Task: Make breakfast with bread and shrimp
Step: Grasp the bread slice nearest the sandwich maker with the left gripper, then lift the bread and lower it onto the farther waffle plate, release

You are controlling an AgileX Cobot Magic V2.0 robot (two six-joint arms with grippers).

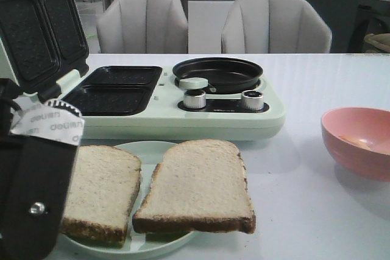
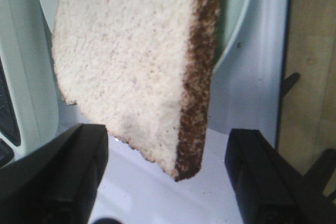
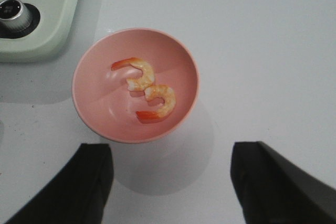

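Two bread slices lie side by side on a pale green plate (image 1: 145,150) at the table's front: the left slice (image 1: 103,187) and the right slice (image 1: 198,187). My left arm (image 1: 30,193) hangs over the plate's left edge and hides part of the left slice. In the left wrist view my left gripper (image 2: 168,177) is open, its fingers either side of a crusted corner of a slice (image 2: 131,66), not touching it. Two shrimp (image 3: 140,74) (image 3: 157,103) lie in a pink bowl (image 3: 94,93). My right gripper (image 3: 170,182) is open and empty just short of the bowl.
A pale green breakfast maker (image 1: 183,123) stands behind the plate, with its lid (image 1: 36,28) raised, two dark sandwich wells (image 1: 116,89) and a black round pan (image 1: 219,72). The pink bowl (image 1: 359,141) sits at the right. Two chairs stand behind the table.
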